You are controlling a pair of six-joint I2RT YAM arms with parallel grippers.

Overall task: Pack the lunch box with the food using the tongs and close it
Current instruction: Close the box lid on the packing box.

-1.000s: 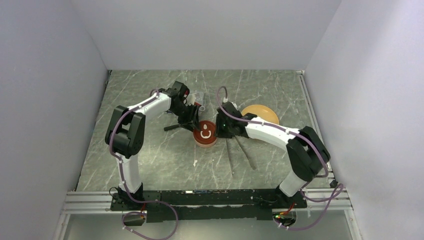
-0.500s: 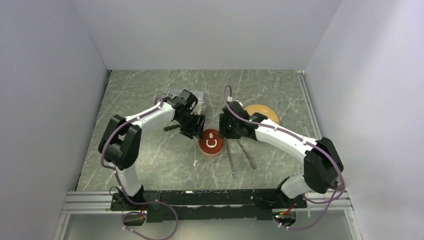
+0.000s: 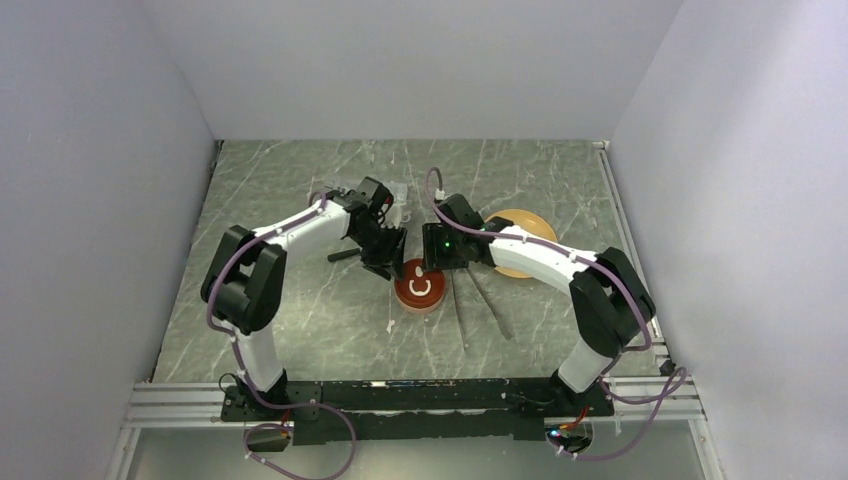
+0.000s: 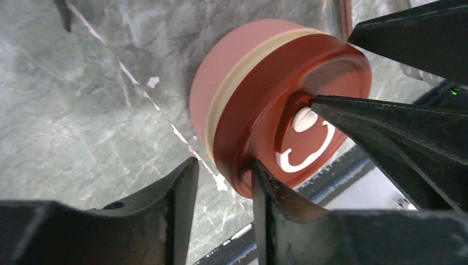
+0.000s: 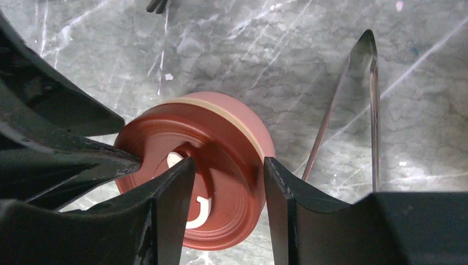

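**A:** What lay on the table (image 3: 300, 310) in the overhead view?

**B:** A small round lunch box (image 3: 419, 290) stood near the middle. Its dark red lid (image 4: 259, 127), marked with a white curve, sat on top. A cream band showed between the lid and the pink wall. The lid hid whatever was inside.

**A:** Where were the arms?

**B:** Both reached in from the near edge and met over the box. The left gripper (image 3: 388, 260) was at its far-left side. The right gripper (image 3: 432, 258) was at its far-right side.

**A:** What were the pincers doing?

**B:** The left gripper's jaws stood partly apart with nothing clamped between them. In its wrist view one fingertip (image 4: 259, 171) overlapped the lid's rim. The right gripper's jaws were also partly apart, empty, and spread above the lid. In the left wrist view one of its fingers seemed to meet the lid by the white mark. I could not tell whether it pressed.

**A:** And the tongs?

**B:** The grey metal tongs (image 5: 365, 52) lay flat on the table just right of the box, untouched.

**A:** Anything else?

**B:** A yellow plate (image 3: 535, 228) sat far right, partly under the right arm. A black-handled hammer (image 3: 345, 256) and a clear case (image 3: 395, 192) lay far left of the box.
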